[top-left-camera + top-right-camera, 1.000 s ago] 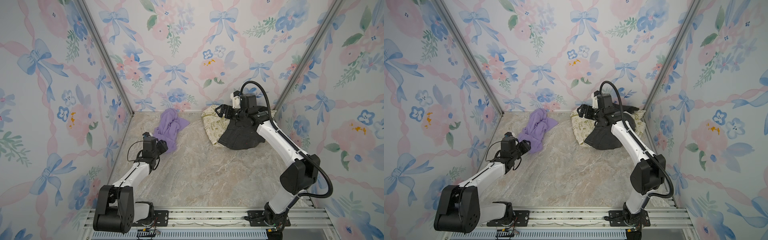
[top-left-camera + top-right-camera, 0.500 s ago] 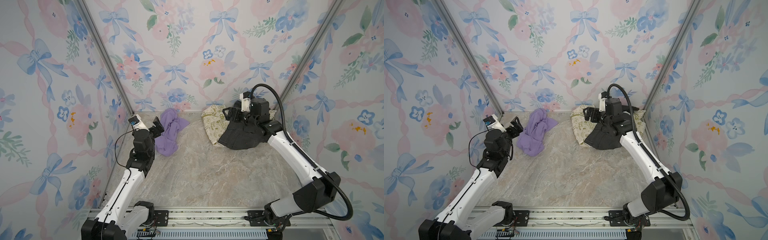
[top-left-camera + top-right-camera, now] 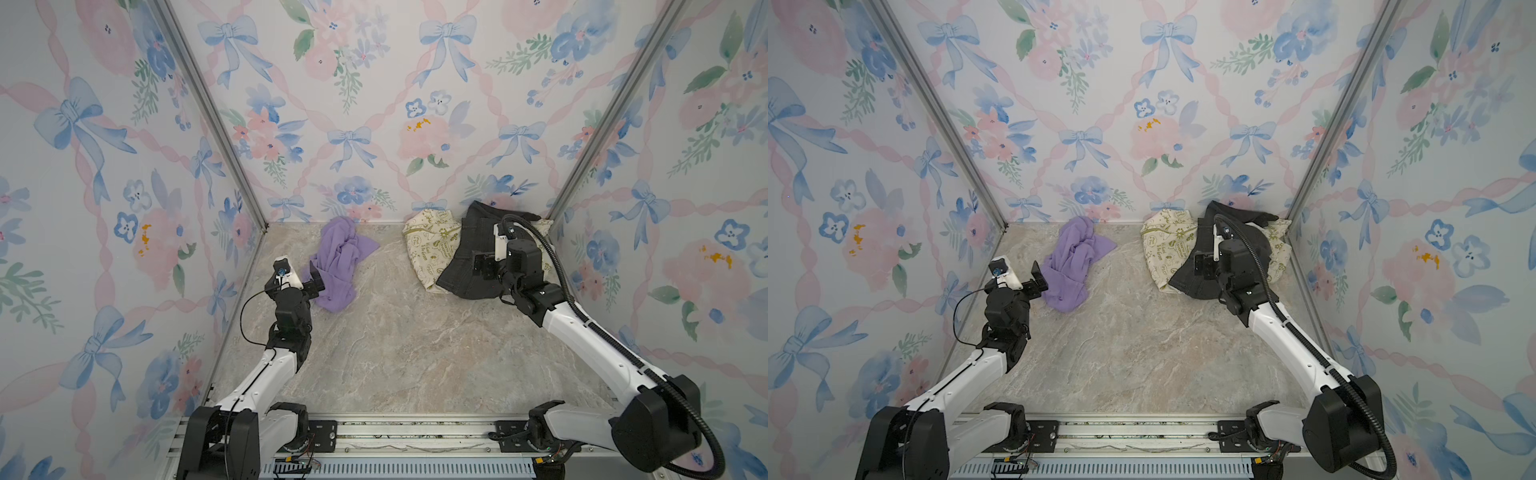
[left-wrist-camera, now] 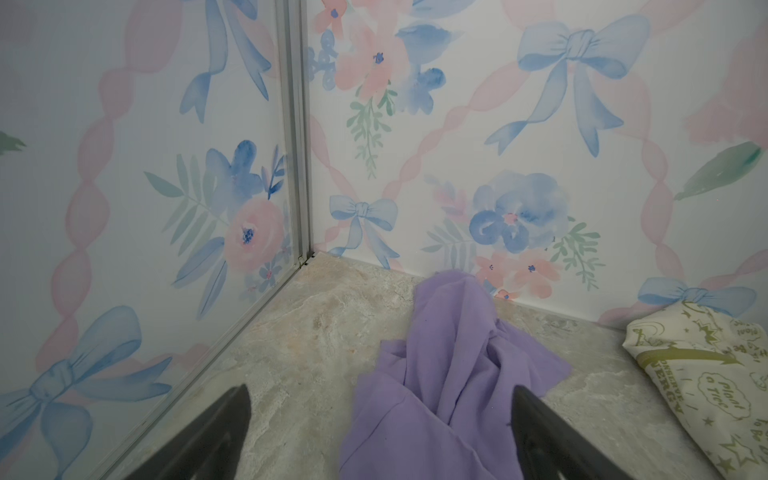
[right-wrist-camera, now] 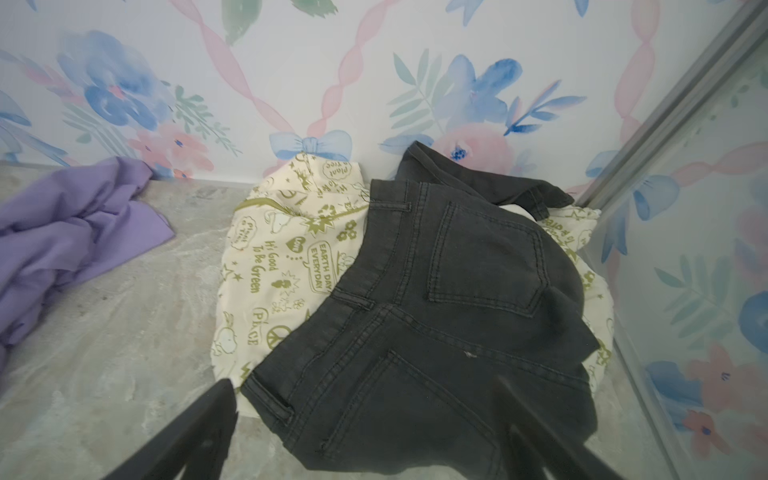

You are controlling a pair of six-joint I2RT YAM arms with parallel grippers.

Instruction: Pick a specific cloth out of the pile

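The cloth is lavender and lies crumpled on the marble floor near the back wall, left of centre and apart from the pile. The pile sits in the back right corner: a dark grey denim garment draped over a cream cloth with green print. My left gripper hovers open at the cloth's near left edge, holding nothing. My right gripper is open over the denim's near edge, also holding nothing.
Flowered walls close in the left, back and right sides, with aluminium posts in the back corners. A metal rail carrying both arm bases runs along the front. Bare marble floor lies between the arms.
My left gripper opened wider and rose higher by the lavender cloth. My right arm drew back from the far side of the pile to its near edge.
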